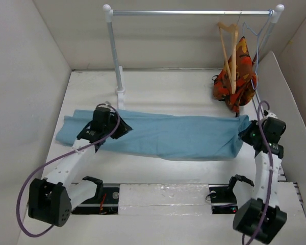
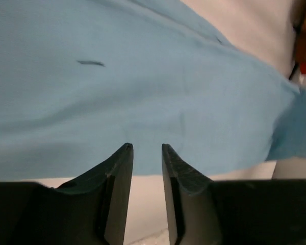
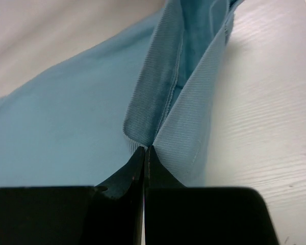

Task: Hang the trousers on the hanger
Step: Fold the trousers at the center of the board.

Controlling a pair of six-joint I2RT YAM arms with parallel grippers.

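- Right gripper (image 3: 144, 149) is clamped tight on the trousers (image 1: 178, 135) — jaws pressed together on a folded, stitched band at the end of the cloth that lies below the hanger end of the clothes rail (image 1: 194, 13).
- Left gripper (image 2: 147, 147) is released — a narrow gap between the jaws, nothing in it, tips poised well above the blue cloth at the end nearer the rail's upright post.
- Trousers lie stretched out long and flat on the table (image 1: 158, 87), running roughly parallel to the rail and on the near side of it.
- Up on the rail hangs the hanger (image 1: 230, 51), the tan wooden one, close against an orange-red garment (image 1: 234, 76) and a thin wire hanger (image 1: 257, 35).
- Handling call: this cloth looks soft and floppy with no stiffness to speak of. Lift it at one point and my guess is the rest sags and drags, with the long legs trailing.
- It looks light for its size, but bulky — the legs could snag or slide off a smooth wooden bar if draped unevenly.
- Best hold, as I judge it: the doubled, stitched band, where the right jaws already bite. It is thicker and less likely to slip than a single layer.
- For the left, a pinch of gathered fabric along the edge near the post side seems wiser than the flat middle, where the tips would likely skate.
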